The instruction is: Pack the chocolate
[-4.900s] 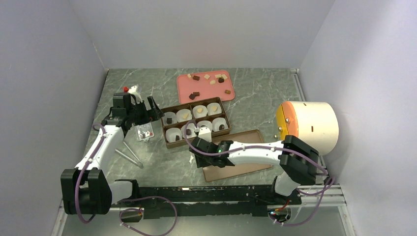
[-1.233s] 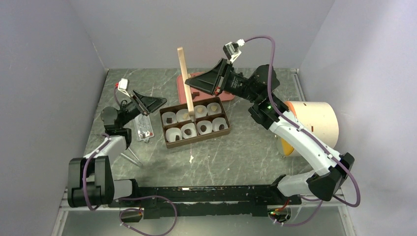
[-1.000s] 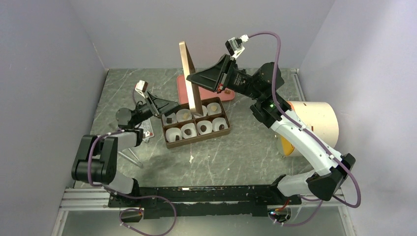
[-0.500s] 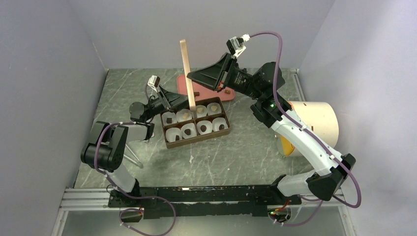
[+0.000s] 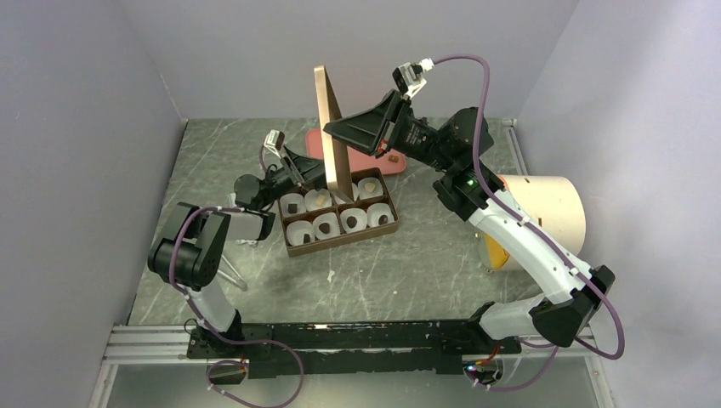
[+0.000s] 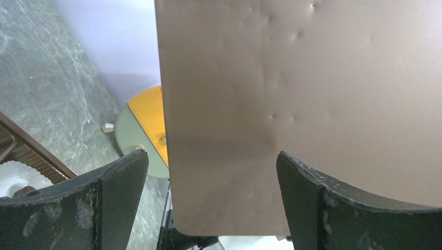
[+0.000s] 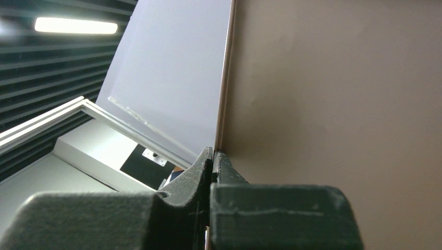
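R gripper (image 5: 332,134) is pinched shut on brown lid (image 5: 326,93), holding it upright w/ one edge betw. its jaws. L gripper (image 6: 211,166) jaws are spread wide, lid's lower end beyond them, not clamped. Pieces of chocolate (image 5: 350,221) sit in paper cups (image 5: 299,231) inside box (image 5: 340,240), below both sets of jaws.

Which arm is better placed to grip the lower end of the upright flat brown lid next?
Left, probably: the open left gripper faces the lower end of the flat brown lid. The right gripper is shut on its edge.
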